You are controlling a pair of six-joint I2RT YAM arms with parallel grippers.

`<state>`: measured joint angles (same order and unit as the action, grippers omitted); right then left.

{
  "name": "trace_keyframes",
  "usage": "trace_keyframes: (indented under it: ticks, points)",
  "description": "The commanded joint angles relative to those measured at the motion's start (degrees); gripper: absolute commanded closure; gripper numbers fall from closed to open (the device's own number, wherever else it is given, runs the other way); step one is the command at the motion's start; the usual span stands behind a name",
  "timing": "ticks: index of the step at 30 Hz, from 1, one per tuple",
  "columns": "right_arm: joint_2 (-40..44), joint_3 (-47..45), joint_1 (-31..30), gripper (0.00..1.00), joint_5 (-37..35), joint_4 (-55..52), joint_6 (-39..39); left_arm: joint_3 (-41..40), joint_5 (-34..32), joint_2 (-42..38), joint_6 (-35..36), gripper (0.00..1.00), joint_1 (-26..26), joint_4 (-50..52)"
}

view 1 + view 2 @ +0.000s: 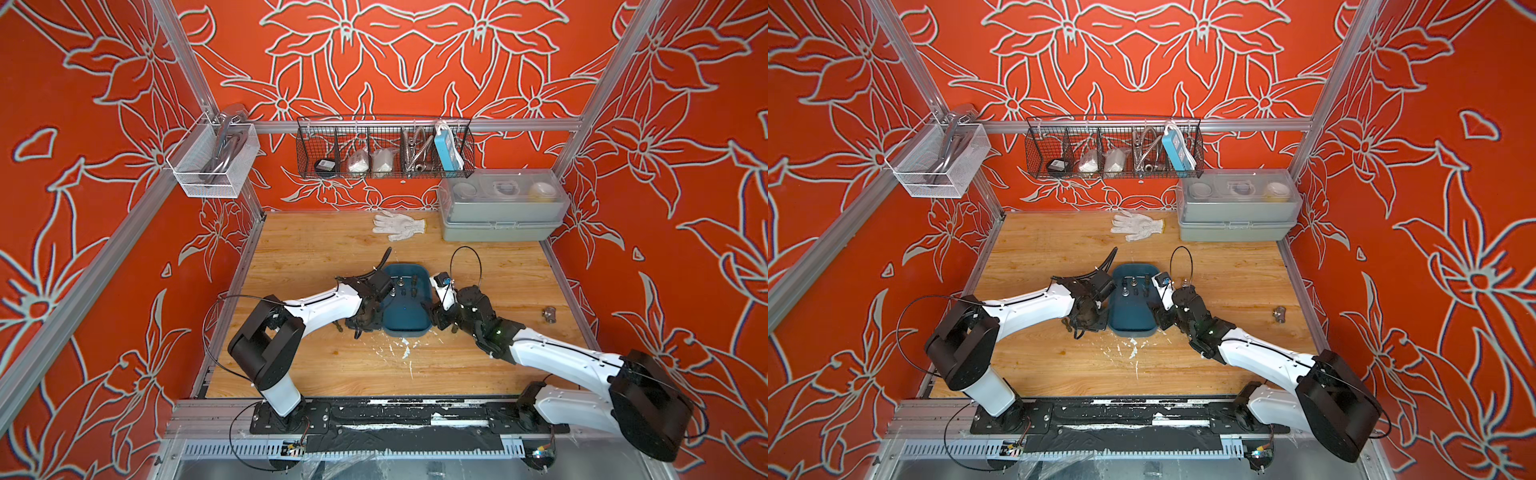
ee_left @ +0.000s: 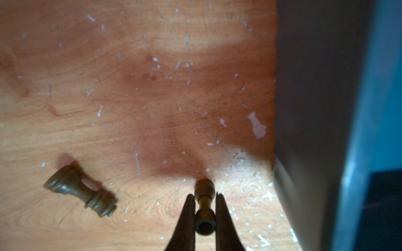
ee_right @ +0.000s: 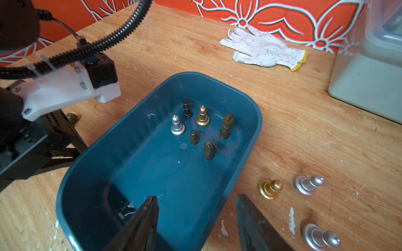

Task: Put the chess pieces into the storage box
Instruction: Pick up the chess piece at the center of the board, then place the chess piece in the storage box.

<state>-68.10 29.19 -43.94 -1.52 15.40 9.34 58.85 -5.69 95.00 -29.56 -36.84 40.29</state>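
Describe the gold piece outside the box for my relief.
Start at the blue box mid-table. Look at the wood beside it, near the right gripper. The gold piece sits nearest the box; the two silver pieces by it are farther out.

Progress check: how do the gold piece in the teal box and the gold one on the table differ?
The gold piece in the box stands upright; the gold piece on the table stands upright too. The first is inside the storage box, the second outside it. Both shiny gold.
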Motion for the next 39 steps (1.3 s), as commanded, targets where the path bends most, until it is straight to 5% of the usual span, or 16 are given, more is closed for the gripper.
trace_keyframes:
  ticks: [1,12,25,39]
  points:
    - [1.3,1.3,-0.3,0.39,-1.4,-0.5,0.5,2.0,-1.9,-2.4,0.5,0.89,-0.3,3.3]
    - [6.9,0.1,2.6,0.39,-4.7,-2.7,4.4,14.7,-5.2,-5.0,3.5,0.88,-0.4,11.4]
    - [8.1,-0.9,4.0,0.39,-4.6,-2.6,5.0,35.0,-3.3,12.5,8.5,0.89,-3.2,14.2]
    - [7.9,-1.4,4.0,0.39,-4.1,-1.6,4.6,33.7,-4.3,20.4,7.5,0.89,-2.5,8.4]
